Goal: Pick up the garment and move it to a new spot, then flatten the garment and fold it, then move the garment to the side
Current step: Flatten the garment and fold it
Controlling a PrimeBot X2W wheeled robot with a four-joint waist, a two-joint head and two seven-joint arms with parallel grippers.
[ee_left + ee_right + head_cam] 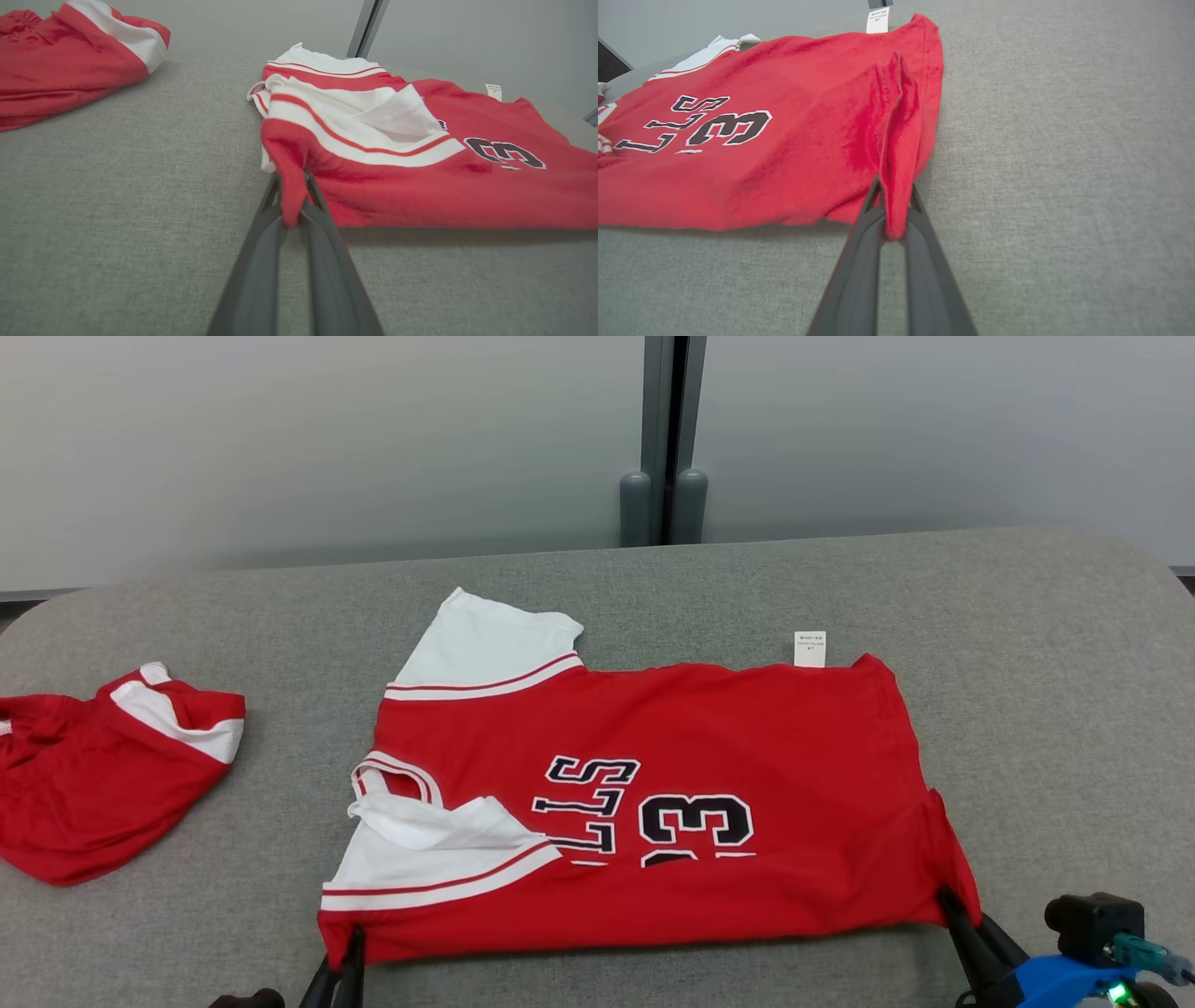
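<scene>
The garment (672, 803) is a red jersey with white sleeves and dark lettering, lying folded along its length on the grey table, collar to the left. My left gripper (347, 943) is shut on its near left corner, and the left wrist view shows red cloth pinched between the dark fingers (292, 186). At the near right corner my right gripper (950, 905) is shut on the hem, a ridge of garment (738, 140) rising from between its fingers (894, 196). A white label (809, 649) pokes out at the far edge.
Red shorts with a white stripe (103, 765) lie bunched at the table's left edge, also seen in the left wrist view (70, 56). The grey table (1046, 709) has bare cloth right of the jersey and behind it. A wall with a dark post (665, 439) stands beyond.
</scene>
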